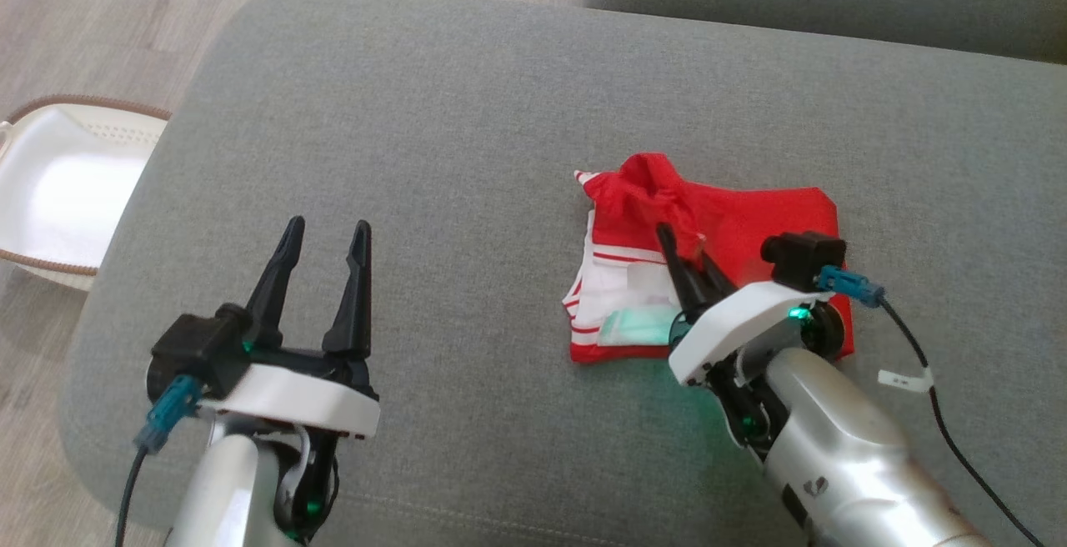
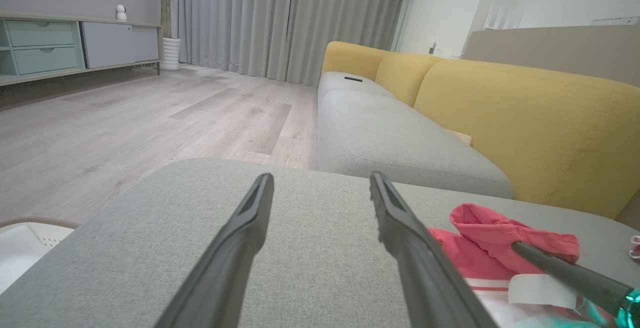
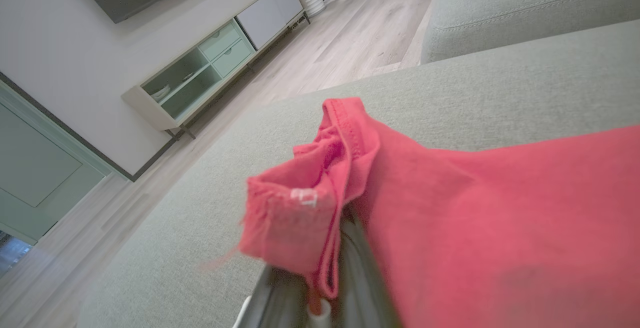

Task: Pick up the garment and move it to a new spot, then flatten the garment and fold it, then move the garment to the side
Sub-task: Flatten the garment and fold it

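The garment lies right of centre on the cushion. The right gripper pinches its red hem. The left gripper stands spread and empty near the front edge. Draw your fold low and release once the edges align.

Soft even daylight; blurry close wrist-view foregrounds

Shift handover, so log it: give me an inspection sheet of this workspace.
Surface: grey fabric cushion, smooth.
Job's things: red garment with white striped trim, bunched on the cushion.
Clutter: white plastic basket, brown-rimmed, on the floor.
Hands: left hand open, empty; right hand shut on the garment.
Cables: black cable with blue plug at each wrist.
Surroundings: pale wooden floor, yellow sofa back, grey curtains.
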Tool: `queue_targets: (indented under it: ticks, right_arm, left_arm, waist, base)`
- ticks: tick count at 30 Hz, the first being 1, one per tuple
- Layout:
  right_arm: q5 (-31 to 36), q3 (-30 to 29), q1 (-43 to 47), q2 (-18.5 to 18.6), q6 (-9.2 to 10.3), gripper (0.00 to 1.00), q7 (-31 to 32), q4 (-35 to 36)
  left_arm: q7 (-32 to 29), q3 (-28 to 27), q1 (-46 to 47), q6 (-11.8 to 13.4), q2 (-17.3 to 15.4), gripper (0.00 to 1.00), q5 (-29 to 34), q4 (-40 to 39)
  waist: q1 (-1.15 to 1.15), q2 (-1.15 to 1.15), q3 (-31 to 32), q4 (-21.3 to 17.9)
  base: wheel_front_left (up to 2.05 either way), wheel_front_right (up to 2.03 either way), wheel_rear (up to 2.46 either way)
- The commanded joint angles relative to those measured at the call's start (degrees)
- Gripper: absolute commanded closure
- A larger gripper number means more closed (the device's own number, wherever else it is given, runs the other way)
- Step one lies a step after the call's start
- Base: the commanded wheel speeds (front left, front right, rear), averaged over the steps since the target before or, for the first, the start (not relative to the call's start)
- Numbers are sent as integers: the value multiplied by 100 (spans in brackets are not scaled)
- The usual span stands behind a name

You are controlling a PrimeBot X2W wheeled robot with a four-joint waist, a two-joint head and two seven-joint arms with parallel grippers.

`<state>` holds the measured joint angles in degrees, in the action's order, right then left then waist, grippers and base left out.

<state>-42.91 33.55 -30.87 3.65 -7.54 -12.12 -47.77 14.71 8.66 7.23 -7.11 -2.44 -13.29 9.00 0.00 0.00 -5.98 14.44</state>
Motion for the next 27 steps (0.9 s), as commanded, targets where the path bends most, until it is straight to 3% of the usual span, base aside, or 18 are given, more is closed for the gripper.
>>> queue_targets:
  ticks: [1,3,4,5,20,27]
  right_arm:
    - [-67,161,10,-77,5,100,-102,122]
    - [-128,247,15,-77,5,100,-122,83]
    - [-161,320,22,-77,5,91,-114,70]
    - [-217,380,39,-77,5,0,-85,47]
    - [-1408,1835,101,-77,5,0,464,873]
    - [-1172,1699,-411,-77,5,0,-18,636]
  left_arm:
    - [29,-146,124,-18,-43,0,-33,-186]
    - [29,-147,120,-19,-43,0,-31,-181]
    - [29,-147,119,-19,-43,0,-28,-176]
    - [29,-149,117,-19,-43,0,-25,-171]
    - [29,-106,169,-30,-43,0,-50,-130]
    - [29,-274,176,-31,-43,0,-22,-235]
  waist:
    - [0,0,-4,13]
    - [0,0,-4,21]
    - [0,0,-2,22]
    - [0,0,2,19]
    - [0,0,-3,-200]
    - [0,0,83,-560]
  base:
    - [0,0,0]
    - [0,0,0]
    - [0,0,0]
    - [0,0,0]
    - [0,0,0]
    - [0,0,0]
